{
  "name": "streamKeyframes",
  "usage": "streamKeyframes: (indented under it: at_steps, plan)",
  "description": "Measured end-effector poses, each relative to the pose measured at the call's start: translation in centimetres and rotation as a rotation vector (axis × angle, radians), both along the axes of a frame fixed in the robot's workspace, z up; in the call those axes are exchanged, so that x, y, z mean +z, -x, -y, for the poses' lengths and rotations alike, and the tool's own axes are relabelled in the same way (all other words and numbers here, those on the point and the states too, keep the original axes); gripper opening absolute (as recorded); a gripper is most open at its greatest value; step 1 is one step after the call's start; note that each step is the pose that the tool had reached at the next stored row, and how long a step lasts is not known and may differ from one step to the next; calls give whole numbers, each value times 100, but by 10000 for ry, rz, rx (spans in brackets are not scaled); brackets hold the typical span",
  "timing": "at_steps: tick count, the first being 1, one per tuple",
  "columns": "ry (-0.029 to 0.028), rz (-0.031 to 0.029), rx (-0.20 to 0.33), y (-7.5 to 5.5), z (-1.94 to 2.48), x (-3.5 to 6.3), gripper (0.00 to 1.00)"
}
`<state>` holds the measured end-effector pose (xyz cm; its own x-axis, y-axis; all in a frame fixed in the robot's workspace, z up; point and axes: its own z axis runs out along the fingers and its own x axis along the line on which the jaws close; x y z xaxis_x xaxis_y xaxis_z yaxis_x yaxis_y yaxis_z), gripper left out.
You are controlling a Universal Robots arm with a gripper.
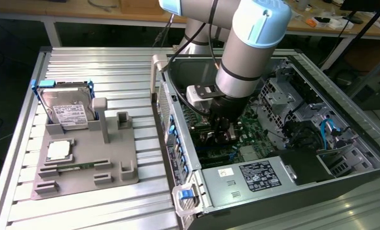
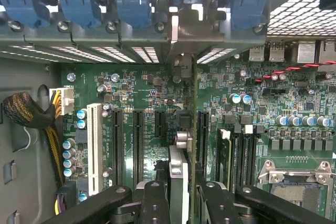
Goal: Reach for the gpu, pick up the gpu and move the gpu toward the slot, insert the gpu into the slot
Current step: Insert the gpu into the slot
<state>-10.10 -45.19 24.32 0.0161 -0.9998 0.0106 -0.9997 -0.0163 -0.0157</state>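
Note:
My gripper (image 1: pixel 220 135) reaches down into the open computer case (image 1: pixel 177 143), over the green motherboard (image 1: pixel 251 132). In the wrist view the gripper (image 2: pixel 185 203) is shut on the gpu (image 2: pixel 195 129). The card shows edge-on as a thin green line running between the black fingers (image 2: pixel 155 203) toward the rear wall of the case. Its silvery bracket end (image 2: pixel 181 30) stands at the rear wall among the blue clips. The card stands upright over the motherboard (image 2: pixel 152 103), between two black connector strips. The slot is hidden under the card, and I cannot tell whether the card is seated.
A hard drive (image 1: pixel 67 111) and a square processor chip (image 1: pixel 59 151) rest on a grey fixture (image 1: pixel 88 165) at the exterior view's left. The power supply (image 1: pixel 257 175) fills the case's near end. Black strips (image 2: pixel 118 140), a white strip (image 2: pixel 94 140), the processor socket (image 2: pixel 294 182) and a cable bundle (image 2: pixel 31 114) flank the card.

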Motion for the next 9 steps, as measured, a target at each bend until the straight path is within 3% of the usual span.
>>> streamKeyframes:
  at_steps: [9]
  plan:
    - [0, -23, 1, -5, 0, 31, 28]
